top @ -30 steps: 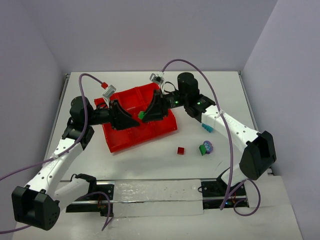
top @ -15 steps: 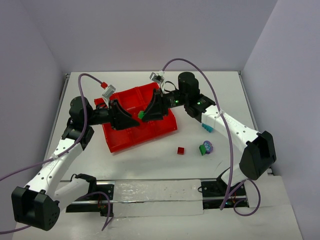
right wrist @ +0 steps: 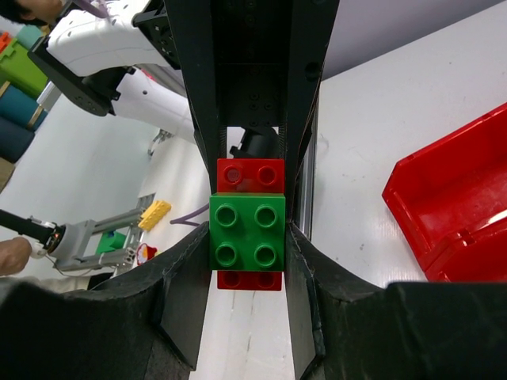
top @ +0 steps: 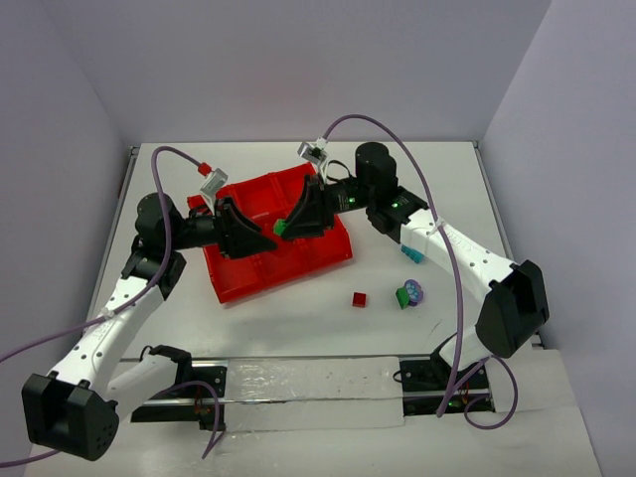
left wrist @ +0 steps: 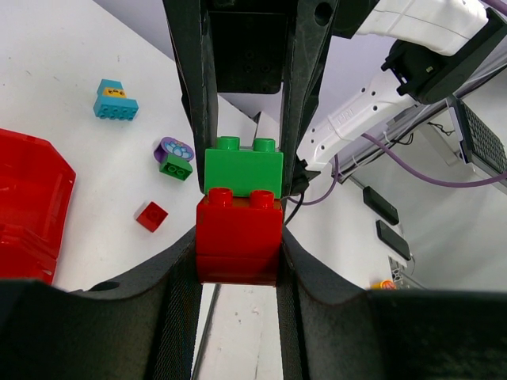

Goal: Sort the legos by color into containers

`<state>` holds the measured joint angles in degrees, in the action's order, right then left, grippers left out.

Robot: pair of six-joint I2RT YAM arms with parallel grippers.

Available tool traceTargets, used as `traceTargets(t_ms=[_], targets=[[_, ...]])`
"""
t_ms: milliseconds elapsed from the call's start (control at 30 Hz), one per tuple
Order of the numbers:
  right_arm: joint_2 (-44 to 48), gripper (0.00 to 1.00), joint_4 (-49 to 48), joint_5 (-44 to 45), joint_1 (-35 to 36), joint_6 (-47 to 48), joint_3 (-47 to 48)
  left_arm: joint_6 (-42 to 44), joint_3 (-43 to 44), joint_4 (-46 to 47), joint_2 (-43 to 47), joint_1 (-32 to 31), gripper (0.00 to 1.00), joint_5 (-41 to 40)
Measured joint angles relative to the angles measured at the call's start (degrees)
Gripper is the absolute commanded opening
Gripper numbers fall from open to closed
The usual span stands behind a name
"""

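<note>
Green lego (right wrist: 246,232) between right fingers (right wrist: 184,293), red lego (left wrist: 238,237) between left fingers (left wrist: 178,293).

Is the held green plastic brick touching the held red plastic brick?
Touching. Left wrist view shows the green plastic brick seated on the red plastic brick, no gap.

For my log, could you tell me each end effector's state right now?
Left end effector: closed on the red brick.
Right end effector: closed on the green brick.
</note>
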<state>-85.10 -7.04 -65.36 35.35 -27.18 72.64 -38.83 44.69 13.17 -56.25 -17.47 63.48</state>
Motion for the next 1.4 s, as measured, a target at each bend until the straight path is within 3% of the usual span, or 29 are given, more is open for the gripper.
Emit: traceTargets(t_ms=[167,300,367,667,1000,1100,1400], targets=[[0.0,0.43,-1.0,-0.2,0.0,-1.0,0.0,0.0,0.0,0.1,0.3,0.0,0.0,0.0],[0.0,0.07,-2.1,-0.5,0.0,-1.8,-0.2,0.0,0.0,0.4,0.5,0.0,0.0,0.0],[0.0,0.0,-2.7,-0.6,0.0,-2.2,-0.4,0.0,0.0,0.4,0.6,0.0,0.0,0.0],[0.0,0.0,-3.7,0.2,-0.3,-3.6,-1.0,1.0,-0.6,-1.1,1.7,0.0,0.0,-0.7],[-0.2,0.0,-2.8,7.4,-3.1,-4.4,1.0,3.6,-3.8,-8.2,3.1,0.0,0.0,-1.1],[-1.1,0.0,3.6,14.0,-3.1,-1.9,4.3,4.8,-3.5,-11.9,3.1,-0.1,0.0,-3.7],[-9.3,0.0,24.1,46.9,-3.1,7.9,14.7,8.2,2.2,-27.3,2.7,1.3,0.0,-21.0]])
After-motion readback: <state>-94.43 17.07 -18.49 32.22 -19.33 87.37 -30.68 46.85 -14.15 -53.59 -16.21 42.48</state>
